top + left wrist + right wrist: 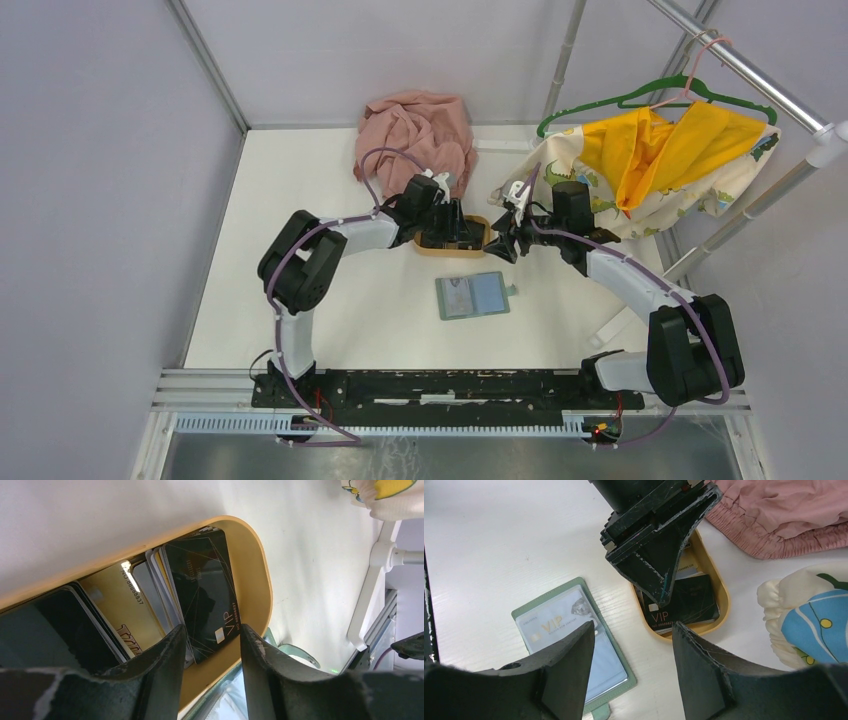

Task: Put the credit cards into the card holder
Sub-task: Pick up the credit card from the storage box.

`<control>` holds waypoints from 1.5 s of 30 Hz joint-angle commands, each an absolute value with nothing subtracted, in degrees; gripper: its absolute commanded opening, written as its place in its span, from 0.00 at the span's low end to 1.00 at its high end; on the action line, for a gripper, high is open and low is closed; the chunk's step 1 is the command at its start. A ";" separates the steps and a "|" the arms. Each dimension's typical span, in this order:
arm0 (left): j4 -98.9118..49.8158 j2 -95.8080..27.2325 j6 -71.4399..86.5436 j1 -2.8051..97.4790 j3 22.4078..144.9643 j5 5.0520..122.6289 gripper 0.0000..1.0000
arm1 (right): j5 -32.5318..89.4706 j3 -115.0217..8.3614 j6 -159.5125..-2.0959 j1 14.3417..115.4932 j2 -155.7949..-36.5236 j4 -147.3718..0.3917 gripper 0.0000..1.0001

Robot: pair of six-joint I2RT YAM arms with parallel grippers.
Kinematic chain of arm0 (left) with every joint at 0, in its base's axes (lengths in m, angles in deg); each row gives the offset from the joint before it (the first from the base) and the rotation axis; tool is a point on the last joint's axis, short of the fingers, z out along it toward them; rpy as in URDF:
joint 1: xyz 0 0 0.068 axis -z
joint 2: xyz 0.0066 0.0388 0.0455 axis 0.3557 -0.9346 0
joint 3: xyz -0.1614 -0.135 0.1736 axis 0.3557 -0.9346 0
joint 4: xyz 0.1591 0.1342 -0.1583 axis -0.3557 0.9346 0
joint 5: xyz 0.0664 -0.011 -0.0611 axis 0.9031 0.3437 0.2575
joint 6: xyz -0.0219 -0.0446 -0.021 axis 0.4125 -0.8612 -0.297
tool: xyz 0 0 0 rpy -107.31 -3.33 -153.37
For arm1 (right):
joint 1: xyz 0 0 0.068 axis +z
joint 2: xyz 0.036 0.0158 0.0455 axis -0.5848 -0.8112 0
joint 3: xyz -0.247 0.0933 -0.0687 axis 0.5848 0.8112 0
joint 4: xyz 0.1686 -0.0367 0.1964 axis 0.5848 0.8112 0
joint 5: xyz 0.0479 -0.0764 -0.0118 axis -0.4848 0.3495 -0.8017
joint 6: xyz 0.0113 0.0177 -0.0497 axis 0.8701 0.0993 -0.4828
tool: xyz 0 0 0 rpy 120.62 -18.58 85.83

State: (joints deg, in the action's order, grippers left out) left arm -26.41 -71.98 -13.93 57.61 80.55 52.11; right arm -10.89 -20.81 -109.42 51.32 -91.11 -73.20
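Observation:
Several credit cards lie stacked in an oval tan wooden tray (257, 580), a black VIP card (205, 592) on top and a gold card (115, 610) beside it. My left gripper (212, 640) reaches down into the tray (478, 243), jaws apart around the black card's lower corner, with a gap on the right side. The card holder (472, 295) lies open on the table, a pale VIP card in its left pocket (551, 625). My right gripper (634, 635) hovers open and empty by the right end of the tray (720, 592).
A pink cloth (415, 130) is bunched behind the tray. A yellow and dinosaur-print garment (660, 165) hangs from a green hanger (650, 95) on a rail at the right, its edge (809, 620) close to the tray.

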 commanded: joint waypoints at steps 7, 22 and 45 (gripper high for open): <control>-33.51 -70.90 -19.86 58.04 81.65 47.42 0.46 | -13.02 -22.21 -108.45 50.57 -91.17 -74.93 0.63; -41.30 -73.23 -25.15 58.10 80.51 42.95 0.40 | -13.55 -22.26 -108.19 49.72 -91.01 -74.83 0.63; -36.14 -80.30 -28.97 58.56 87.45 43.54 0.48 | -14.69 -22.26 -107.57 48.29 -90.40 -74.79 0.63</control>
State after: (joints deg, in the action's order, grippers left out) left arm -37.01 -79.17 -25.53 58.22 83.66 44.51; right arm -13.21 -20.81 -108.35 48.76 -91.11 -73.18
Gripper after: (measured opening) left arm 0.474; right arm 0.635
